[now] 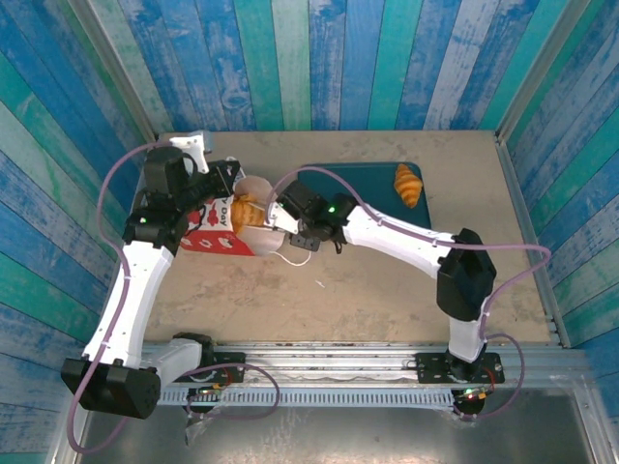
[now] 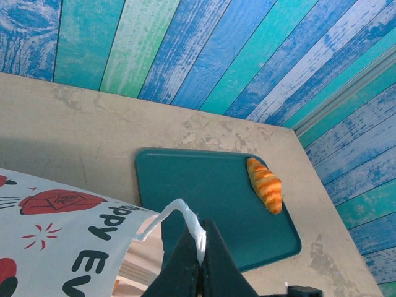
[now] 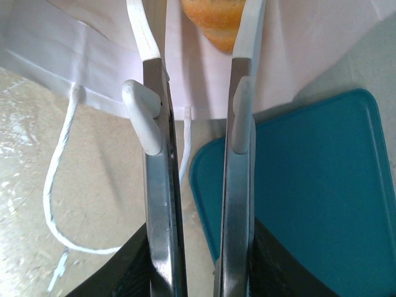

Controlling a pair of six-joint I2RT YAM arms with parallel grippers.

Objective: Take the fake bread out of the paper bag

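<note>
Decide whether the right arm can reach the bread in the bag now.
Probably yes. The right gripper has its open fingers inside the bag mouth, flanking one bread piece, and the left gripper, pinching the handle, holds the mouth open.

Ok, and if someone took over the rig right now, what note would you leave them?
Left end effector: shut on the cord handle of the paper bag.
Right end effector: open, fingers straddling a pastry in the bag mouth, not yet clamped.
Done: one croissant lies on the teal tray.
Left: grip this pastry, move it out, then any others inside; count hidden.
</note>
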